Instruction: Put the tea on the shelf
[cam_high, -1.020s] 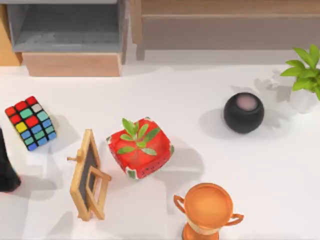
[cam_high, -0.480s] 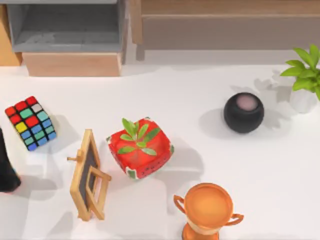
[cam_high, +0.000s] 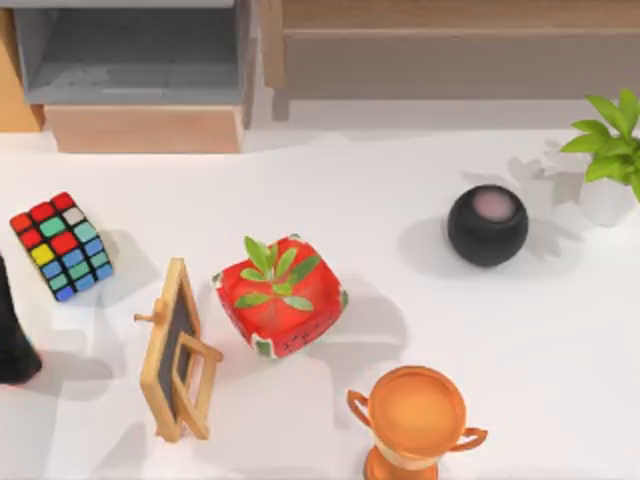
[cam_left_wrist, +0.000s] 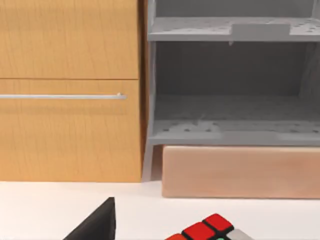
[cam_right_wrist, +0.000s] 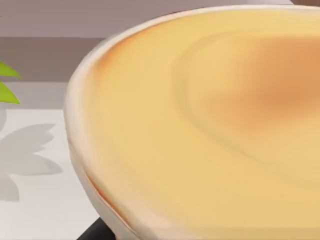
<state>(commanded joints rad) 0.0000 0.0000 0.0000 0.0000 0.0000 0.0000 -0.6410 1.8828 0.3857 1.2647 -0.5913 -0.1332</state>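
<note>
Down on the worktop (cam_high: 420, 180), the tea (cam_high: 280, 297), a red box with green leaves on top, sits near the middle, well apart from the shelf (cam_high: 450, 20) along the far edge at the right. A small easel (cam_high: 175, 350) stands just beside it and a trophy (cam_high: 415, 415) is nearer the front. The left gripper (cam_high: 12, 345) is that dark shape at the left edge, below the colour cube (cam_high: 62, 246), probably parked; its jaws, open or closed, I cannot tell. The right arm's wrist view sits close against a round, cream-yellow object.
</note>
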